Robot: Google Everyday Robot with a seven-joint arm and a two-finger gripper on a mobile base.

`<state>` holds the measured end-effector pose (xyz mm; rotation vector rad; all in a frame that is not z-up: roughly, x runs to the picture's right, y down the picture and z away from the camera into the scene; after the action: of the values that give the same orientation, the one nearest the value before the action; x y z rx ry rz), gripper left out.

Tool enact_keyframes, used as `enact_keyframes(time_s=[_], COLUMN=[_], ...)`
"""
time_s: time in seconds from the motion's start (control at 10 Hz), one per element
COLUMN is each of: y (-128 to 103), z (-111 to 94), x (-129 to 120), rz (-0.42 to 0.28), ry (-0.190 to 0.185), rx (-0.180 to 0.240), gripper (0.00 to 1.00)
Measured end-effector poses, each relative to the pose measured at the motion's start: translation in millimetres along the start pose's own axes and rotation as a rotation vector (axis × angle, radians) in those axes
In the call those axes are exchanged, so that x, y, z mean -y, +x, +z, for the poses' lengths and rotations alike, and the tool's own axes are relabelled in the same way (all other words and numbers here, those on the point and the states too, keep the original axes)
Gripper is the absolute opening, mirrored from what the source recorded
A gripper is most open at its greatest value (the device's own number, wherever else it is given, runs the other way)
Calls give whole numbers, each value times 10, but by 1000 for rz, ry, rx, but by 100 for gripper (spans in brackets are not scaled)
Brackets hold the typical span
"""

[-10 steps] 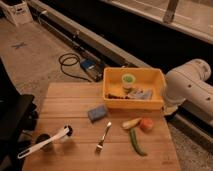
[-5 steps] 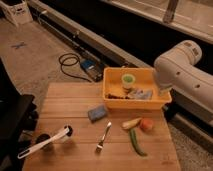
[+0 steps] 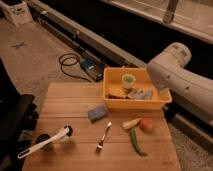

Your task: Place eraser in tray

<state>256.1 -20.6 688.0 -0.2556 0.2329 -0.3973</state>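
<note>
The eraser [image 3: 98, 113] is a small blue-grey block lying on the wooden table, in front of the tray's left corner. The yellow tray [image 3: 111, 80] stands at the table's back right and holds a green cup [image 3: 128, 80] and several small items. Only a thick white arm link [image 3: 172, 75] shows, at the right, reaching over the tray's right end. My gripper is out of view.
A metal fork [image 3: 103, 136] lies in front of the eraser. A white-handled brush [image 3: 42, 143] lies at the front left. A green pepper [image 3: 136, 141], a red tomato-like piece [image 3: 146, 124] and a pale piece [image 3: 131, 123] lie at the front right. Cables lie on the floor behind.
The white arm link has swung up and to the left, from beside the table's right side to over the tray's right end. The table items have not moved.
</note>
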Motion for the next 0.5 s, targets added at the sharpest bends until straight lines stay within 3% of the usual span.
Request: enact_keyframes(time_s=[0.3,0.5], y=[-12,-28], z=[491,689], x=[270,307], rz=[-116,-135], ry=[20,27], rx=[-36,8], gripper=[65,65])
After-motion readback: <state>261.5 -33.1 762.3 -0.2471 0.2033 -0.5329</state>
